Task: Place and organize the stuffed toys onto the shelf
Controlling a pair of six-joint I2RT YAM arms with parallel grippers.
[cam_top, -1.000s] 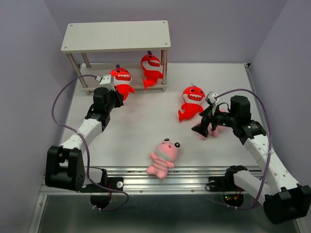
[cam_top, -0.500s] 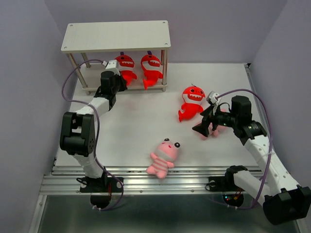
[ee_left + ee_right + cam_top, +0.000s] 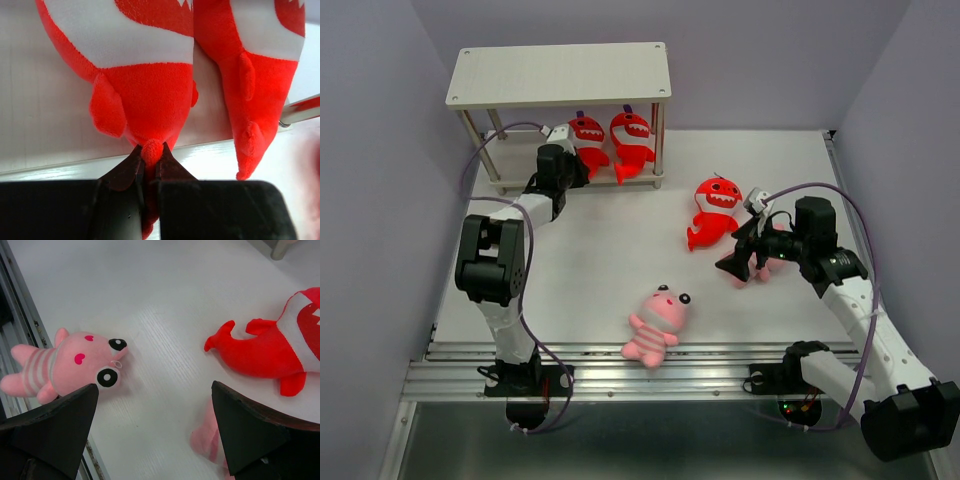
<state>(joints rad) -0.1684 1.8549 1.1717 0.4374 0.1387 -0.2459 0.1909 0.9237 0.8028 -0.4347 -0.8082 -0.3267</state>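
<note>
1. Your left gripper [image 3: 567, 150] is at the lower tier of the pale whitish two-tier shelf on thin metal legs [image 3: 560, 75]. Its jaws are pinched narrow on the tail tip of a bright red plush shark with a white toothy grin [image 3: 145, 100].
2. That held shark sits on the shelf's lower board, just beside a second red plush shark [image 3: 632, 135], which is to its right, near the front right leg.
3. Your right gripper [image 3: 740, 255] hovers low over the white table [image 3: 600, 240], well apart from the shelf. Its jaws are spread wide and hold nothing.
4. A pink plush toy [image 3: 207, 437] lies under that gripper, mostly hidden by its fingers.
5. A third red plush shark [image 3: 713, 210] lies on the table near the right gripper, on its shelf side.
6. A pink striped-belly plush creature with protruding eyes [image 3: 657, 322] lies by the table's near edge, between your two arms.
</note>
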